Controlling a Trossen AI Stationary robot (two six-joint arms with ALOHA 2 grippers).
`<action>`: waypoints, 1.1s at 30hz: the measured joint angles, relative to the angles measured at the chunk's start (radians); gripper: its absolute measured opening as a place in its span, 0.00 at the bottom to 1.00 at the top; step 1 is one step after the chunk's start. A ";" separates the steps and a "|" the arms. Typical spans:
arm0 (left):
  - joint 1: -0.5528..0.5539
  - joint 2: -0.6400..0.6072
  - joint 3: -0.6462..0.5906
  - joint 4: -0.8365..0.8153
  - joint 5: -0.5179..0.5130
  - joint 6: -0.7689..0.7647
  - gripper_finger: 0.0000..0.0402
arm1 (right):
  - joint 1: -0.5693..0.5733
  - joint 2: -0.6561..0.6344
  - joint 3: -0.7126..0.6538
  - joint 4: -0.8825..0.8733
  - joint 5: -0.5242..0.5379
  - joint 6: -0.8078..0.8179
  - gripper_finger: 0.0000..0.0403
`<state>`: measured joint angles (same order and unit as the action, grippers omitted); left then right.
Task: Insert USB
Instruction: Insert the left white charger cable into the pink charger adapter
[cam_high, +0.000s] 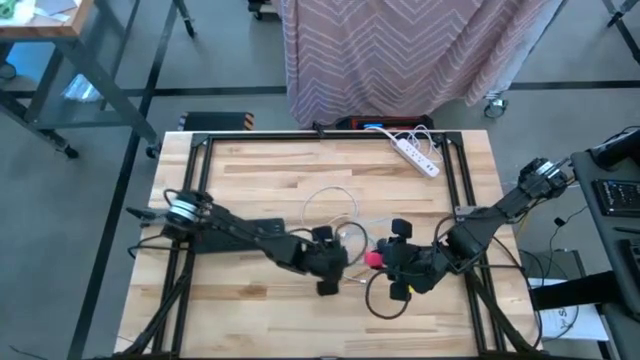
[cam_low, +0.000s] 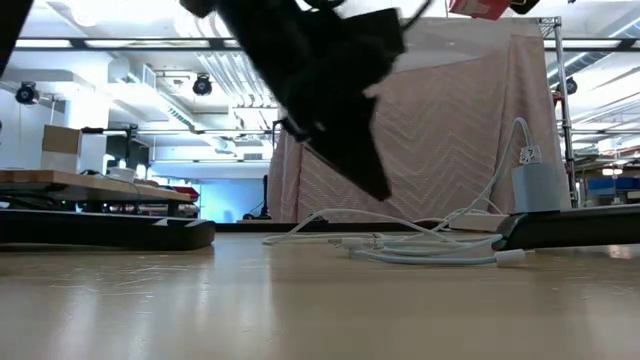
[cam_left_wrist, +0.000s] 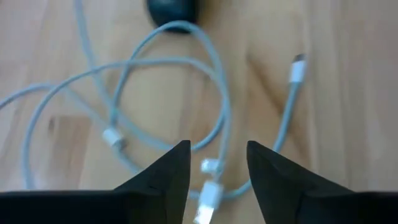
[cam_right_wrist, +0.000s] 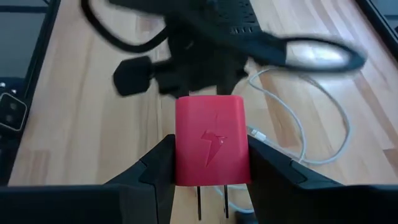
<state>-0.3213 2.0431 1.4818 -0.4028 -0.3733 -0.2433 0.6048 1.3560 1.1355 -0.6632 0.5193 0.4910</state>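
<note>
**Op:** I am watching the right gripper (cam_right_wrist: 208, 186) clamping the red charger (cam_right_wrist: 210, 148), prongs pointing back toward the wrist, above the table (cam_high: 260, 170) near its middle.

**Obs:** And the left gripper (cam_left_wrist: 217, 163)?

**Op:** Its fingers are standing apart, gripping nothing; the white USB plug (cam_left_wrist: 207, 198) is lying between them on the wood, its cable (cam_left_wrist: 155, 68) looping beyond.

**Obs:** Progress?

**Op:** I am judging it early: charger in hand, plug ungrasped, insertion remaining. Power strip (cam_high: 415, 155) is sitting far back.
</note>
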 joint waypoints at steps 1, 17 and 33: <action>-0.001 0.017 0.025 -0.012 0.008 0.009 0.35 | 0.000 0.000 0.000 -0.004 0.000 0.010 0.35; 0.020 0.119 0.091 -0.144 0.061 -0.037 0.29 | 0.017 0.002 -0.015 -0.013 0.001 0.049 0.35; 0.047 0.186 0.083 -0.101 0.091 -0.035 0.03 | 0.019 0.002 -0.016 -0.013 0.005 0.048 0.35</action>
<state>-0.2745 2.2293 1.5646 -0.5041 -0.2823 -0.2785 0.6243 1.3579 1.1198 -0.6765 0.5239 0.5392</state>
